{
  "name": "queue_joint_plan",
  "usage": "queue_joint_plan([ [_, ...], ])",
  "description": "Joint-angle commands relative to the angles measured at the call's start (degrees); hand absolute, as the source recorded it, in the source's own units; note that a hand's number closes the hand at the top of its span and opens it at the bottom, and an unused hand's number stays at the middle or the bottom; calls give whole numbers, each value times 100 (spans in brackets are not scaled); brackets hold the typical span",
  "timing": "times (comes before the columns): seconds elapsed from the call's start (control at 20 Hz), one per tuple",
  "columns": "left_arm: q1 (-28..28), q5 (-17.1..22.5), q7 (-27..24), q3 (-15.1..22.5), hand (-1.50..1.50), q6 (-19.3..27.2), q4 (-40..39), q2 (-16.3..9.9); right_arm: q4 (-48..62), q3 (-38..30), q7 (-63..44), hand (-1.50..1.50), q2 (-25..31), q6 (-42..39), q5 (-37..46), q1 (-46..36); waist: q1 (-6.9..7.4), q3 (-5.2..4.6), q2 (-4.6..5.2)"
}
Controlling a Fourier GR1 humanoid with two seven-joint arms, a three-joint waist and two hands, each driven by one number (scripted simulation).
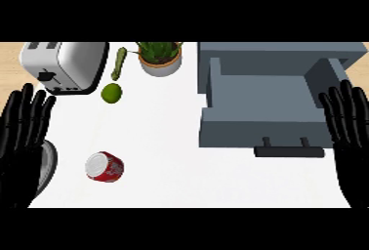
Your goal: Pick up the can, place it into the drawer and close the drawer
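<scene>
Toaster [63, 66], plant [160, 54] cut off at top.

We look from the robot's head, steeply down onto the white counter [187, 146], with only this one view to go on. The left hand [25, 141] rises open at our left edge and the right hand [349, 141] at our right edge, both entering from below. Between them the counter fills the view; the far edge, beyond the fingertips, lies out of view past the top.
</scene>
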State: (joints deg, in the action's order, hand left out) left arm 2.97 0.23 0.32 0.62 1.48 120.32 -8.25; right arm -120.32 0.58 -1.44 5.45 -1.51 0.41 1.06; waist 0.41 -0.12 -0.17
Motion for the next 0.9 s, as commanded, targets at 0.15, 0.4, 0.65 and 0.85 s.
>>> queue_joint_plan([
  [0.15,1144,-234,-167,-19,-150,199,1054,297,40,-486,58,-150,42,-16,-354,-242,10,13,6],
  [0.4,2297,-90,789,-112,-150,856,867,806,197,-303,-865,-150,-265,575,153,300,117,9,8],
  [0.65,2653,-114,1734,-109,-150,937,1856,801,75,-121,-1333,-150,-352,756,333,112,19,13,9],
  [0.85,2226,-272,1902,-138,-150,1100,1842,796,232,-592,-681,-150,-231,360,-213,558,-48,15,14],
])
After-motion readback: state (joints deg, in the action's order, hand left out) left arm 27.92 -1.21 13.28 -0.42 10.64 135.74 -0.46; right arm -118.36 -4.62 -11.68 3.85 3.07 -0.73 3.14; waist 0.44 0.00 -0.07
